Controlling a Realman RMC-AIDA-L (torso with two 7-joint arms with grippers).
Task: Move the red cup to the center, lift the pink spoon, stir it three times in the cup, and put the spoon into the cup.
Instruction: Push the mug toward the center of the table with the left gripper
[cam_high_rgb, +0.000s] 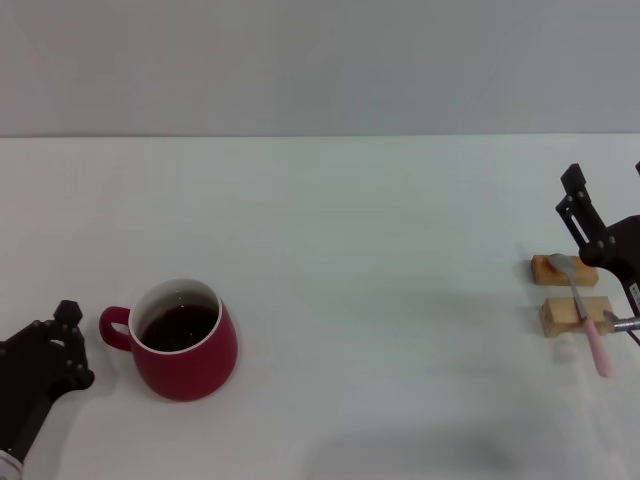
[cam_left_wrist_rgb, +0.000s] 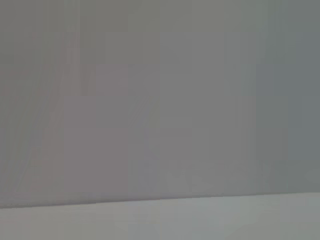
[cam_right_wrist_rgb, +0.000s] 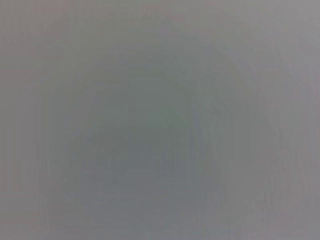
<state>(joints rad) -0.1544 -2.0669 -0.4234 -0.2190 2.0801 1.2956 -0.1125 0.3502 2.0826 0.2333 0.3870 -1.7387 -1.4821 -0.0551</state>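
Note:
The red cup (cam_high_rgb: 186, 350) stands on the white table (cam_high_rgb: 380, 300) at the front left, handle toward my left gripper, with dark liquid inside. My left gripper (cam_high_rgb: 75, 345) is shut and empty, just left of the handle without touching it. The pink spoon (cam_high_rgb: 585, 312) lies across two small tan wooden blocks at the right edge, silver bowl on the far block. My right gripper (cam_high_rgb: 605, 175) is open, above and just behind the spoon, partly cut off by the picture's edge. Both wrist views show only blank grey surfaces.
The far wooden block (cam_high_rgb: 552, 270) and the near wooden block (cam_high_rgb: 562, 316) hold the spoon off the table. A grey wall stands behind the table's far edge (cam_high_rgb: 320, 136).

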